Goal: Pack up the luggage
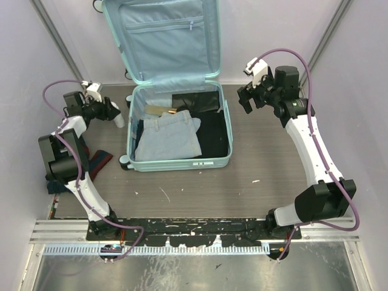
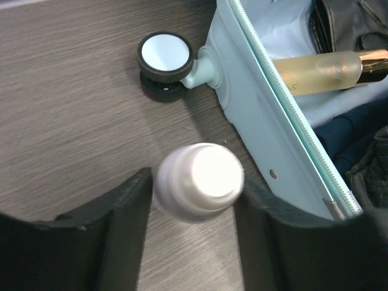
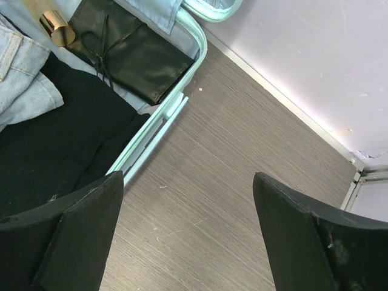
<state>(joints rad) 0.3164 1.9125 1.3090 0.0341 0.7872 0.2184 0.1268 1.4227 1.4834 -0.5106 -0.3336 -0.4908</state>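
The luggage [image 1: 179, 162], a mint-green suitcase, lies open mid-table with its lid [image 1: 160, 36] propped upright at the back. Inside it are folded jeans [image 1: 167, 136], black clothing [image 1: 213, 136], a black pouch [image 3: 130, 57] and a yellowish perfume bottle [image 2: 324, 68]. My left gripper [image 2: 194, 206] stands just left of the case's wall. Its fingers are closing around a small white bottle [image 2: 200, 179], which stands upright on the table. My right gripper [image 3: 188, 224] hangs open over bare table right of the case's back corner, holding nothing.
A black suitcase wheel [image 2: 165, 57] sticks out close behind the white bottle. A dark striped cloth [image 1: 100, 160] lies at the table's left edge by the left arm. Pale walls close in the back and both sides.
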